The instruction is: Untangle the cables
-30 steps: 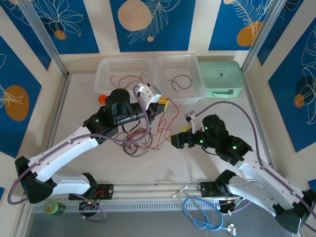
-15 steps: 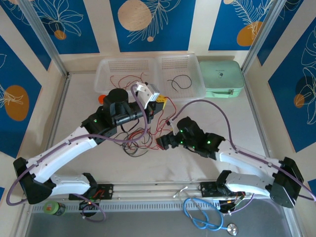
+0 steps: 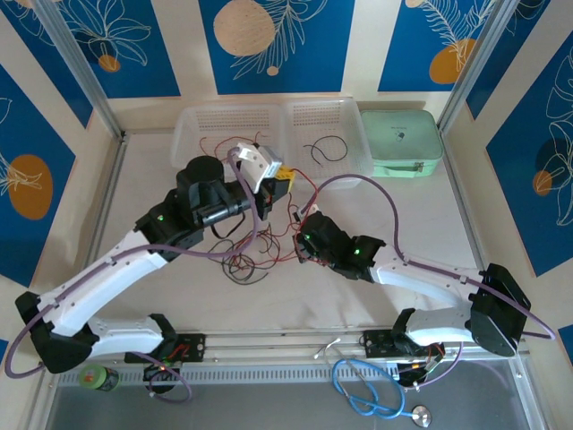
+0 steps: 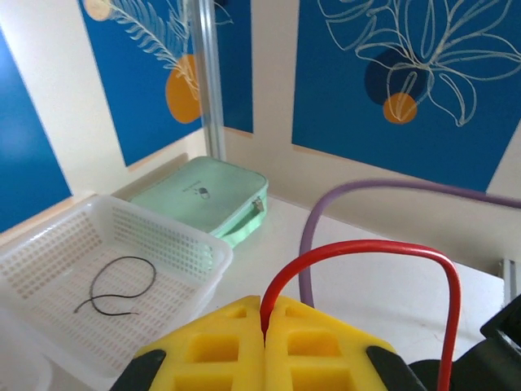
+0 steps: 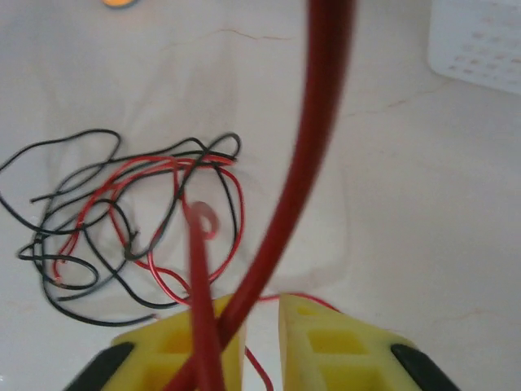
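The left gripper (image 4: 264, 324) clamps a red cable (image 4: 358, 247) that arches up and back down; the right gripper (image 5: 260, 326), fingers apart, has a steep red strand (image 5: 313, 130) across the front of its left finger above the tangled cables (image 5: 122, 224).

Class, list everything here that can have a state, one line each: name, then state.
Left gripper, shut on red cable.
Right gripper, open.
Tangle, knotted, lying on the table.
Black cable, loose in the basket.
Case, closed.
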